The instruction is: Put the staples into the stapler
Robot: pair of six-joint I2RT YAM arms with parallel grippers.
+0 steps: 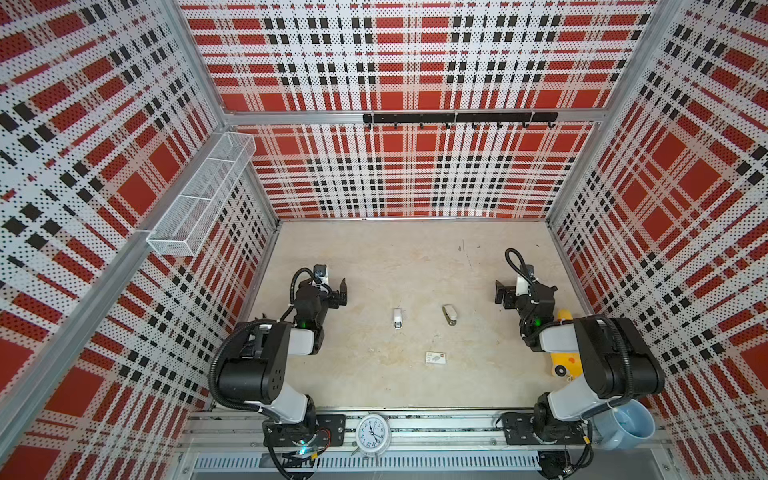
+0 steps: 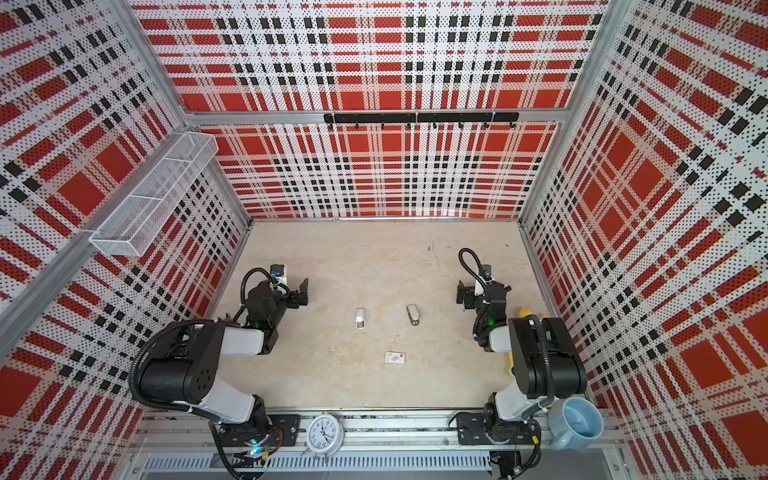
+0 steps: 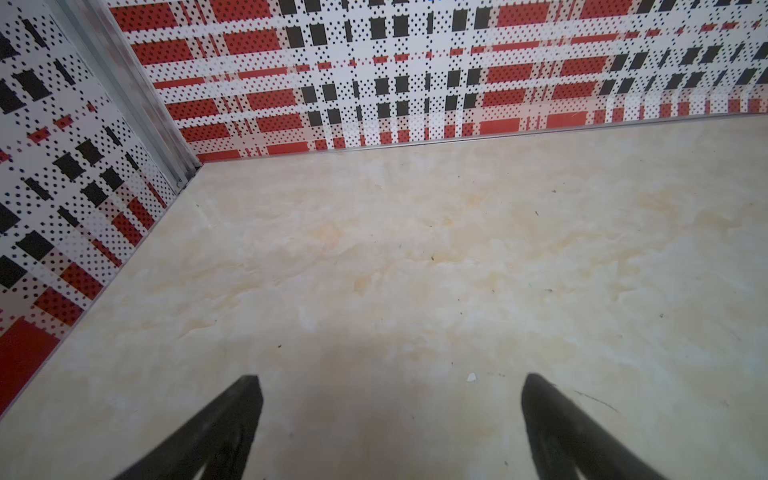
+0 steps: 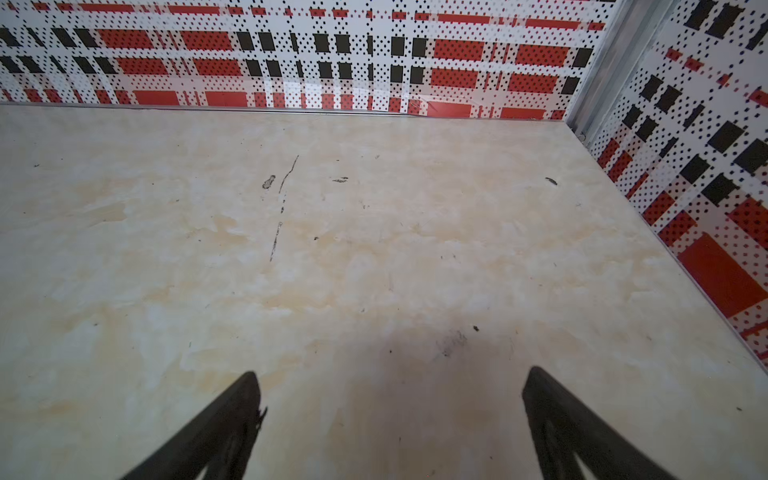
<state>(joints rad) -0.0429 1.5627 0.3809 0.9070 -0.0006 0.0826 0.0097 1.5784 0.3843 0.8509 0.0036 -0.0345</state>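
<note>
1. The left gripper [image 3: 390, 380] and the right gripper [image 4: 390, 376] are both hanging above the table with the jaws spread wide, and they are pinching nothing.
2. The thin silver-grey strips of staples [image 1: 398, 324] are lying in a small white cardboard tray [image 1: 397, 313] between the two arms. They are very small in both top views, so I am judging this more than seeing it clearly.
3. The small grey-beige stapler with a dark base [image 1: 449, 315] is lying near the tray, on its right, and is not touching it.
4. The long axis of the tray is running from the back wall toward the front. The stapler is lying a little slanted to it.
5. The left gripper is hanging nearer to the staples and the right gripper nearer to the stapler, so I am expecting each arm to take its own thing.
6. The pale beige marbled table [image 1: 374, 257] is showing dark scuffs. Perforated walls [image 1: 407, 174] in red, black and white plaid are closing it in on three sides.
</note>
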